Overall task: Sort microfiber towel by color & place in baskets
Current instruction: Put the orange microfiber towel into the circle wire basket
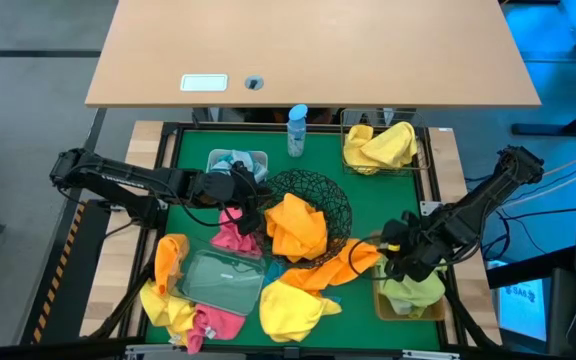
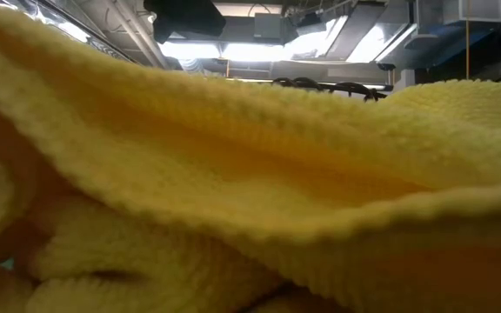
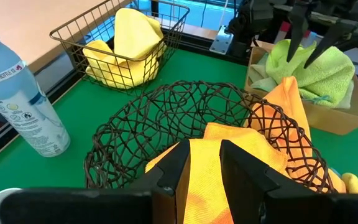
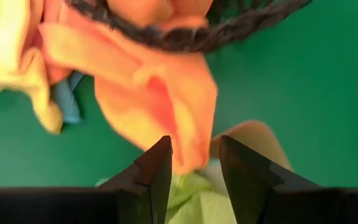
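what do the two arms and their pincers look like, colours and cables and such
Both arms are black, jointed segments with loose black cables alongside. The left pincer and right pincer each end in two flat, dark, wedge-shaped fingers, matte, with no markings visible. A small yellow spot shows near the right wrist.

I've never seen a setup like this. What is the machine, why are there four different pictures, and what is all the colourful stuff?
It is a robot with two dark arms sorting towels by colour into baskets.

One camera looks straight down; one sits at table height, blocked by a yellow towel; one rides on each wrist.

On the green mat: a black wire-mesh bowl holding orange towels, a square wire basket with yellow towels, a tan bin with a green towel, a clear tray and a blue-capped bottle.

The left gripper is beside the bowl, open. The right gripper, also open, is above the tan bin, by an orange towel.
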{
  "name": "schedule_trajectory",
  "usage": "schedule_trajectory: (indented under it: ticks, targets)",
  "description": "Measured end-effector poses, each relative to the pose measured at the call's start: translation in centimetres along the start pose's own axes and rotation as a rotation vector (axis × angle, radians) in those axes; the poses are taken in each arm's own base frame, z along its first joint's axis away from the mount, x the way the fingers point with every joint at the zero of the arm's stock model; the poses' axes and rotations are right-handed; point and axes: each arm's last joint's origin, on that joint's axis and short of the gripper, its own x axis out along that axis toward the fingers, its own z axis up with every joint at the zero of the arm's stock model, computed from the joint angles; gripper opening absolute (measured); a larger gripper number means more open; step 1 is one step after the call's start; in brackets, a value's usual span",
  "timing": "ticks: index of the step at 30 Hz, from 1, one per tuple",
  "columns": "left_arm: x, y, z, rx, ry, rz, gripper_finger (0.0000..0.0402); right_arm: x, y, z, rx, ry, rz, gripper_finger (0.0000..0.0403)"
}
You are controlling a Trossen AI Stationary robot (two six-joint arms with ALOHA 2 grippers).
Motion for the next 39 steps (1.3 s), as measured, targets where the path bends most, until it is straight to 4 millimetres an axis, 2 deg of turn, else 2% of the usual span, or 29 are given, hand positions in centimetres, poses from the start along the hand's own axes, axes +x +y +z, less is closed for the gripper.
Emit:
schedule_trajectory:
  ticks: [7, 13, 25, 39]
  targets:
    - [0.0, 0.0, 0.0, 0.000, 0.000, 0.000, 0.0084, 0.4, 0.2, 0.0, -0.048, -0.022, -0.025, 0.0136]
    - [0.0, 0.0, 0.0, 0.000, 0.000, 0.000, 0.0084, 2.5, 1.1, -0.6, -0.129, -0.020, -0.026, 0.0136]
    - [0.0, 0.0, 0.0, 0.000, 0.000, 0.000, 0.0084, 5.2, 2.1, -1.1, -0.215, -0.008, -0.151, 0.0136]
    - [0.0, 0.0, 0.0, 0.000, 0.000, 0.000, 0.0084, 5.7, 2.2, -1.3, -0.297, 0.027, -0.171, 0.0136]
